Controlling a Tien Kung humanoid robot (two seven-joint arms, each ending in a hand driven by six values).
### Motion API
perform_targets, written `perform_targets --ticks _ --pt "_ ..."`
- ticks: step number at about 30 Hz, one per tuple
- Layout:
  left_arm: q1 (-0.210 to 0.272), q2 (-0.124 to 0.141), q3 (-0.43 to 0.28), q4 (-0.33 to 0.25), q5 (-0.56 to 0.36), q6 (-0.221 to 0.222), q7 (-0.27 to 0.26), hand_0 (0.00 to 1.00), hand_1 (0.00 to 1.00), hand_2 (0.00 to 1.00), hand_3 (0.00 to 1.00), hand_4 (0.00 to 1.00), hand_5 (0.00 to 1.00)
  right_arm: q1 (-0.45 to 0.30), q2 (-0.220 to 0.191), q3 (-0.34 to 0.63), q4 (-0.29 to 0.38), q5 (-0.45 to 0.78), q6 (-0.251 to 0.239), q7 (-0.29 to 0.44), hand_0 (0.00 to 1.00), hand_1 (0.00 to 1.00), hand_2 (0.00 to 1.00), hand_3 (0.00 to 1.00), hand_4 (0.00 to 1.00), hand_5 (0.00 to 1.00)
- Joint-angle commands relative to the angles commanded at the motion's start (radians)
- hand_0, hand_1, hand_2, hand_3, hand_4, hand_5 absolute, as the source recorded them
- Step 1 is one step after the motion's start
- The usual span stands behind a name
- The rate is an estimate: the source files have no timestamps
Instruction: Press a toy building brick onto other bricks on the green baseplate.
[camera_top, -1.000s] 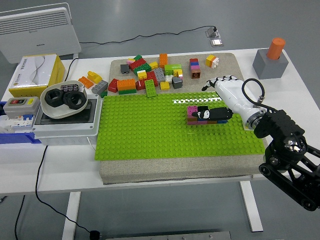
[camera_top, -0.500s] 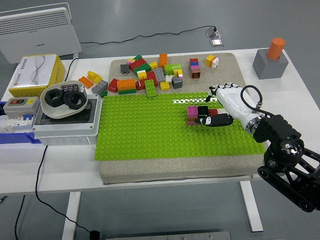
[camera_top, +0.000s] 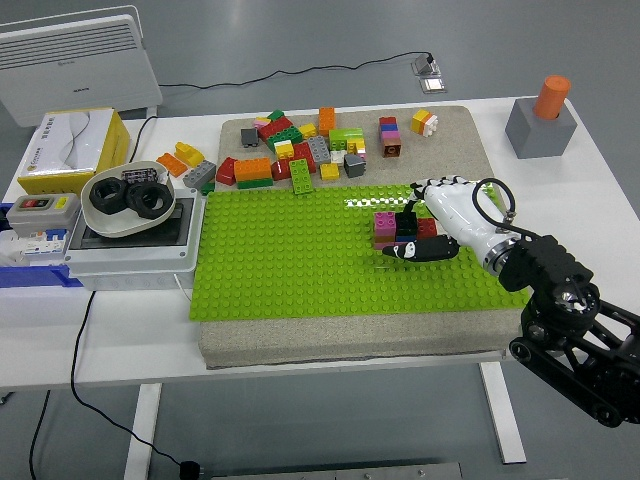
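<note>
Just left of the right hand (camera_top: 440, 222) sits the small brick stack (camera_top: 398, 228) on the green baseplate (camera_top: 290, 260) — fingers (camera_top: 415, 249) lie against its near side, grip unclear.

Over the last second the right hand (camera_top: 430, 225) moved toward seven o'clock and sat lower over the green baseplate (camera_top: 300, 270), its white back turning so the wrist moved nearer the table's near edge. Earlier its dark fingers lay across the top of the small brick stack (camera_top: 395, 228), hiding most of it; by the end the pink and black bricks were uncovered, and the black fingertips (camera_top: 400, 250) rested at the stack's six o'clock side, just beside it. The forearm behind shifted the same way.
</note>
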Motion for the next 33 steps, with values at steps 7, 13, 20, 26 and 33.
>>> perform_targets --ticks 7,13,20,26,33 --pt "0.0 0.0 -0.001 0.001 0.0 0.0 0.0 0.779 0.719 0.624 0.46 0.62 0.361 0.005 0.009 -0.011 -0.037 0.007 -0.004 0.002 0.941 0.871 0.899 0.62 0.998 0.664" --pt "0.001 0.0 0.0 0.001 0.0 -0.001 0.001 0.779 0.719 0.624 0.459 0.621 0.363 0.01 0.017 -0.021 -0.061 0.014 -0.008 0.005 0.941 0.872 0.9 0.622 0.998 0.66" --pt "0.001 -0.001 0.0 0.002 0.0 -0.001 0.001 0.779 0.72 0.624 0.459 0.621 0.364 0.011 0.021 -0.024 -0.07 0.021 -0.012 0.006 0.941 0.871 0.9 0.621 0.998 0.662" --pt "0.002 -0.002 0.0 0.003 0.0 -0.001 0.001 0.779 0.719 0.624 0.462 0.619 0.366 0.012 0.023 -0.027 -0.079 0.029 -0.014 0.006 0.942 0.871 0.9 0.624 0.998 0.66" --pt "0.003 -0.001 0.001 0.003 0.0 -0.001 0.001 0.779 0.72 0.623 0.462 0.617 0.367 0.01 0.025 -0.028 -0.088 0.039 -0.013 0.005 0.941 0.87 0.9 0.624 0.998 0.658"
